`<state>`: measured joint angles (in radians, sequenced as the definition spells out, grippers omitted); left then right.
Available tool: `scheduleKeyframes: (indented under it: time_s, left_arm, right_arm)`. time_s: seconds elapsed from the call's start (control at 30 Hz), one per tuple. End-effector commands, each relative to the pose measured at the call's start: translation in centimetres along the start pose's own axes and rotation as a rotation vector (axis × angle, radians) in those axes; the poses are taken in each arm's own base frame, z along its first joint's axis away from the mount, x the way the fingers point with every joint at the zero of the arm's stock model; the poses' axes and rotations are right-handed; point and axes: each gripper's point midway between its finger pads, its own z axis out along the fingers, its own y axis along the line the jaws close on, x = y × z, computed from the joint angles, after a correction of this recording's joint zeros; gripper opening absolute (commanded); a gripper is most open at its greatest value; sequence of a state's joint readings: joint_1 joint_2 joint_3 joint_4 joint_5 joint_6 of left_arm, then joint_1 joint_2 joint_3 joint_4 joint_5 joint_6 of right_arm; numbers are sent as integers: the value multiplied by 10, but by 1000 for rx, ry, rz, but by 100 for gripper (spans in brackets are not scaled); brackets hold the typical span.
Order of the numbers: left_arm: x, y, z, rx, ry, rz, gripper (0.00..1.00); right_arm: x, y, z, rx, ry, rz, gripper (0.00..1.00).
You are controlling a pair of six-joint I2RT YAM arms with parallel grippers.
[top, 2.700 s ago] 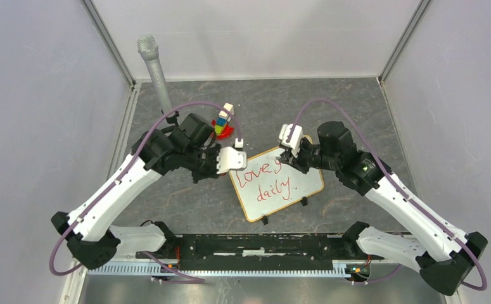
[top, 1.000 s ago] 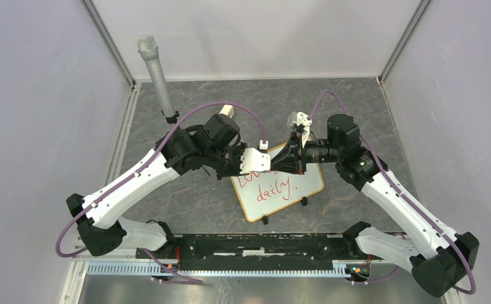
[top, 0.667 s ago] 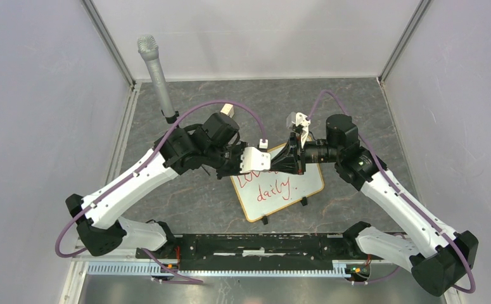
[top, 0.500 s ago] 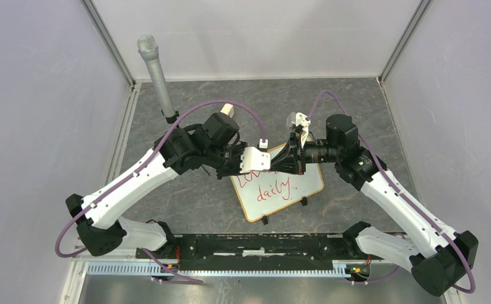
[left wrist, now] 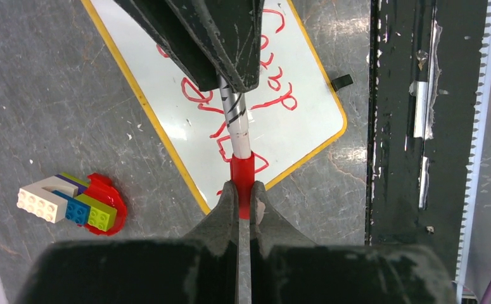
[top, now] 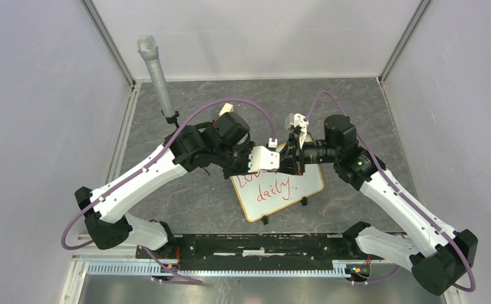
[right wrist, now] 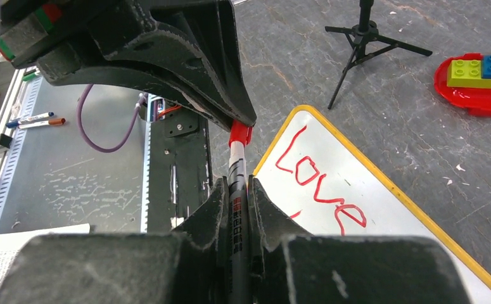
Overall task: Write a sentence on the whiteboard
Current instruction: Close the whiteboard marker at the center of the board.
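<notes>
The whiteboard stands at a slant on the grey table, with the red sentence partly hidden under both grippers. It also shows in the left wrist view and the right wrist view. My right gripper is shut on a silver marker. My left gripper is shut on the marker's red cap, which sits over the marker's tip end. The two grippers meet nose to nose above the board's upper left part. The words "Love" show beside the marker.
A grey microphone stands on a small tripod at the back left. Stacked toy bricks on a red piece lie left of the board. A black rail runs along the near edge.
My left gripper has moved right with the red cap and closed the gap to the right gripper's marker. The right arm has stayed still over the last second.
</notes>
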<state>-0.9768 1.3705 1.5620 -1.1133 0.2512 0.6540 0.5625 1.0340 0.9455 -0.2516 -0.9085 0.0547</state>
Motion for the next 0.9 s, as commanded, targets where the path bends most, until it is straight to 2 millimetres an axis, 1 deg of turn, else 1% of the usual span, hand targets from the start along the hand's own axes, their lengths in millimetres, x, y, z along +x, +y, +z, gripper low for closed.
scheduleKeyframes:
  time_s: [0.0,0.13,0.33,0.47,0.5,0.53,0.63,0.77,0.8,0.87]
  left_arm:
    - [-32,16,-7,-65,-86,-54,3]
    - [-39,15,-7,-57,-117,-74,2]
    - [-66,10,-13,-16,-210,-122,2]
    - [-80,7,-11,5,-250,-124,3]
    - [-84,8,-10,7,-259,-135,4]
    - [-87,7,-10,14,-268,-153,8]
    - [-94,8,-16,33,-301,-180,17]
    - [-87,10,-29,57,-325,-206,28]
    - [-83,15,-33,51,-333,-222,32]
    - [-82,20,-46,56,-374,-256,46]
  right_arm:
    - [-3,-8,1,33,-5,-32,0]
    - [0,-9,2,39,2,-32,0]
    - [5,-15,5,59,10,-14,0]
    - [8,-13,10,38,18,-2,0]
    - [8,-11,10,29,19,1,0]
    - [7,-10,11,19,16,2,0]
    - [1,-9,8,16,4,-14,0]
    - [-6,-11,1,31,-15,-35,0]
    - [-7,-12,0,36,-19,-37,0]
    - [-9,-14,-3,44,-25,-37,0]
